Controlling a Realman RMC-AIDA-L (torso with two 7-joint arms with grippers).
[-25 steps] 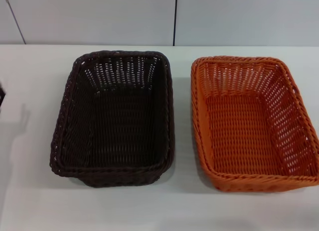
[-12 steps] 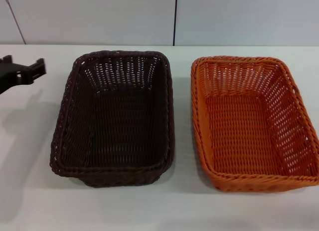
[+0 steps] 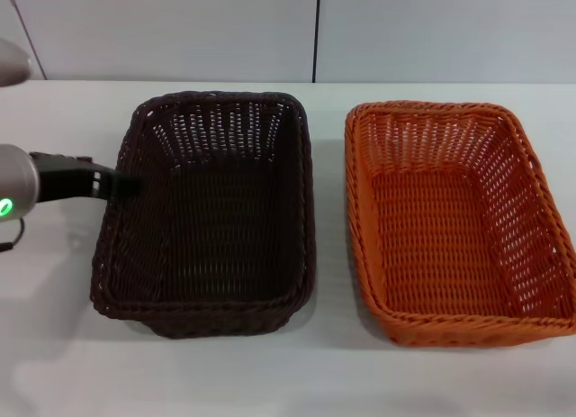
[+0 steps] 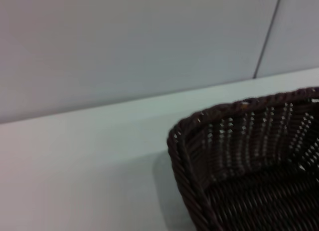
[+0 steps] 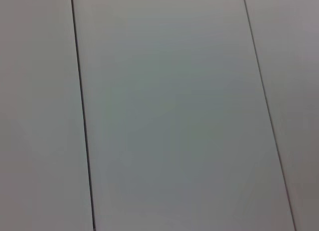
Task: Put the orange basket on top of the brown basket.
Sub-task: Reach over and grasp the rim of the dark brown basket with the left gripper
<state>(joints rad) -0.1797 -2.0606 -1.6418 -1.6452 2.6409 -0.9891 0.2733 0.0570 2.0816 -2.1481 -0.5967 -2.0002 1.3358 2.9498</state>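
The brown basket [image 3: 209, 221] stands empty on the white table, left of centre in the head view. The orange basket [image 3: 450, 228] stands empty beside it on the right, a narrow gap between them. My left gripper [image 3: 112, 185] reaches in from the left at the brown basket's left rim, about halfway along that side. The left wrist view shows a corner of the brown basket [image 4: 239, 156] close up. My right gripper is out of view; its wrist view shows only wall panels.
The white table [image 3: 54, 345] runs back to a grey panelled wall [image 3: 180, 30]. My left arm's silver link with a green light [image 3: 9, 201] sits at the left edge.
My left arm has come in from the left edge and moved right, so its gripper is now at the brown basket's left rim. Both baskets have stayed put.
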